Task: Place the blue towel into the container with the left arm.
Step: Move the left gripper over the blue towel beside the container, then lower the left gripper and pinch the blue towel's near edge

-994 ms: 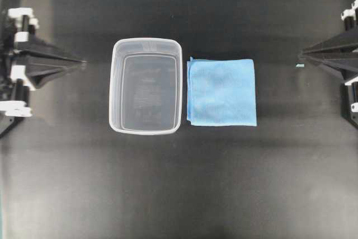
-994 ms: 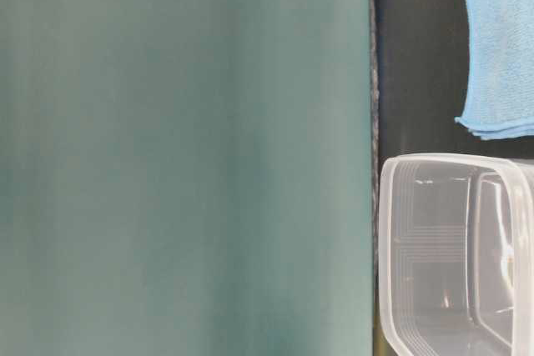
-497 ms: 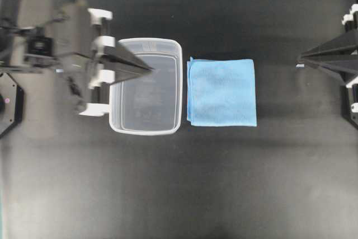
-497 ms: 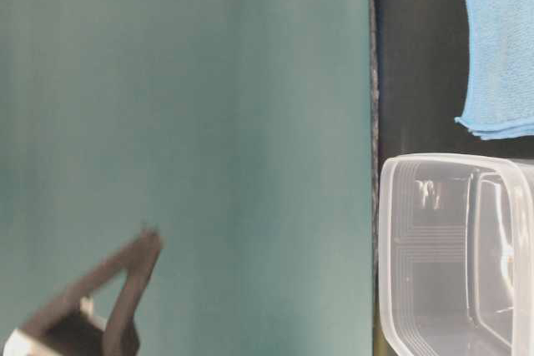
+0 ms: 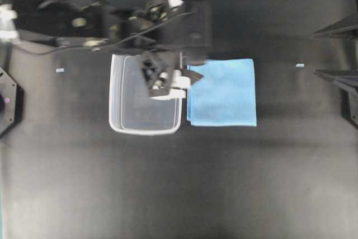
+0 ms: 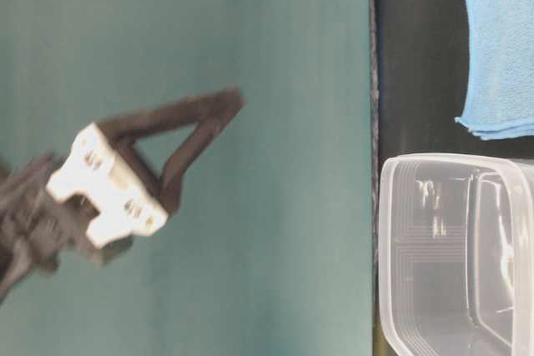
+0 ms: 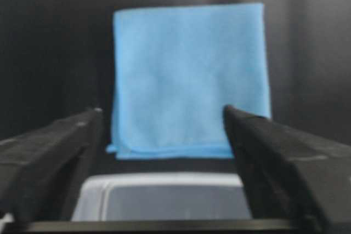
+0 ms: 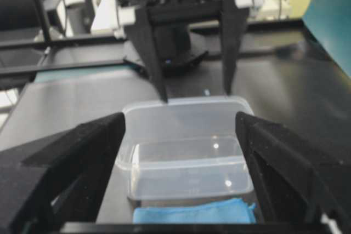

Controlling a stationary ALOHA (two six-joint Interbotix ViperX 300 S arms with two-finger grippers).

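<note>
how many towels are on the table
1. The blue towel lies flat on the table just right of the container in the overhead view, touching or nearly touching its rim. None is inside the container; no other towel shows.

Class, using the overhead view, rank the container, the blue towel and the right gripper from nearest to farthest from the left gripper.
1. Container: beneath the left gripper; towel nearly as close.
2. Blue towel: just right of it.
3. Right gripper: far right edge.
</note>
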